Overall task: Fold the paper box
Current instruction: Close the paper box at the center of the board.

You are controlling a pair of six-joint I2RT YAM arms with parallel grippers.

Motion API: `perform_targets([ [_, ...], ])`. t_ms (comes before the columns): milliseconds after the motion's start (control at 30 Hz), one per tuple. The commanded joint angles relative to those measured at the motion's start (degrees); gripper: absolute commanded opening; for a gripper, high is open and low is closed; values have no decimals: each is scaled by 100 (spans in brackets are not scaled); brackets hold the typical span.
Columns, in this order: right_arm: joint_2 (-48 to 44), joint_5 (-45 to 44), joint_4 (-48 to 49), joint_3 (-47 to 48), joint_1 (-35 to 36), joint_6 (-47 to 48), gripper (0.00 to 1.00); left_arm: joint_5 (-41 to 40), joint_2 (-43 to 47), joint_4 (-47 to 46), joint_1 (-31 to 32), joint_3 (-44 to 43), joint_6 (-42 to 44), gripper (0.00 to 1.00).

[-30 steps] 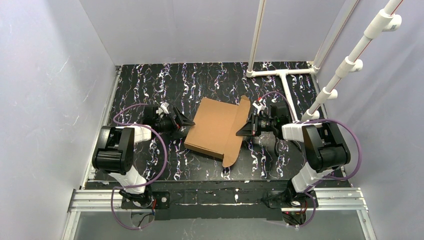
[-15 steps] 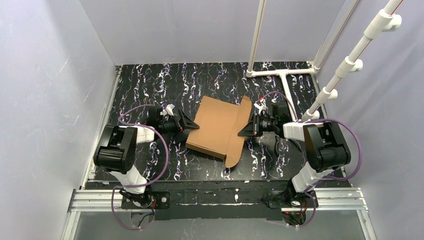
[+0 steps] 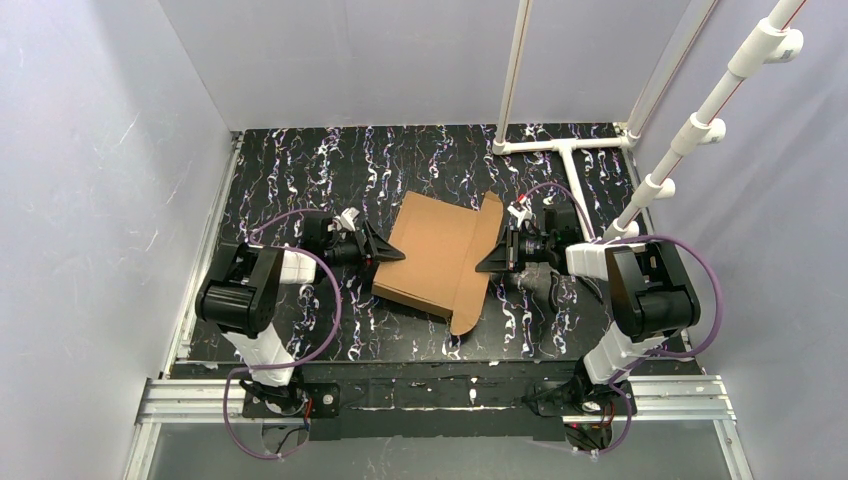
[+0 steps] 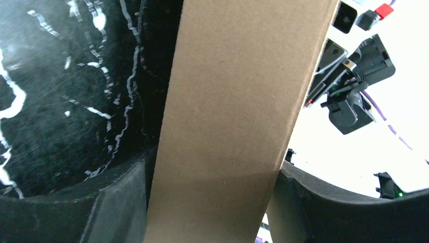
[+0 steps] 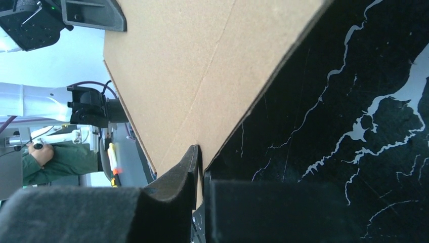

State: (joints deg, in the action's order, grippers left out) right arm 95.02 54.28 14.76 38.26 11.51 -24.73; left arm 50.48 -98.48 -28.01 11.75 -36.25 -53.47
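**Overview.** The paper box (image 3: pixel 435 255), a plain brown die-cut sheet of corrugated cardboard, lies partly formed at the middle of the black, white-veined marbled tabletop (image 3: pixel 400 160). It sits well clear of all 4 edges, and its right flap is tilted up off the surface.

**End effectors.**
- The left gripper (image 3: pixel 385 252) meets the box's left side. Its 2 black fingers (image 4: pixel 116 202) stand apart with a cardboard panel filling the gap between them. Whether they already press on it cannot be told.
- The right gripper (image 3: pixel 488 262) is pinched together on the thin edge of the raised right flap.

**Handling (judged).**
- The sheet looks light and stiff across its panels, and it should hinge readily along its scored creases.
- It would likely slide on the smooth tabletop if pushed from 1 side only, so opposed holds suit it.
- Hold it on flap edges near a crease. A hard pinch may dent the fluting, and rounded tabs could buckle if forced.

**View differences.**
- Only the top view shows the whole outline and both arms facing each other.
- Only the left wrist view shows the panel spanning the jaws.
- Only the right wrist view shows the pinch on the edge and a score line (image 5: pixel 212 55) running across the flap.
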Motion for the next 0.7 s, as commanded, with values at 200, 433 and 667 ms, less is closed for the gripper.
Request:
perform_targets([
  [200, 78, -103, -376, 263, -35, 1012, 52, 215, 315, -354, -12, -84, -104, 33],
  [433, -369, 259, -1780, 715, -44, 2712, 91, 530, 931, -281, -643, -124, -86, 25],
  [667, -590, -15, -3476, 1324, -50, 4597, 98, 596, 1486, 1632, -1165, -963, 913, 21],
])
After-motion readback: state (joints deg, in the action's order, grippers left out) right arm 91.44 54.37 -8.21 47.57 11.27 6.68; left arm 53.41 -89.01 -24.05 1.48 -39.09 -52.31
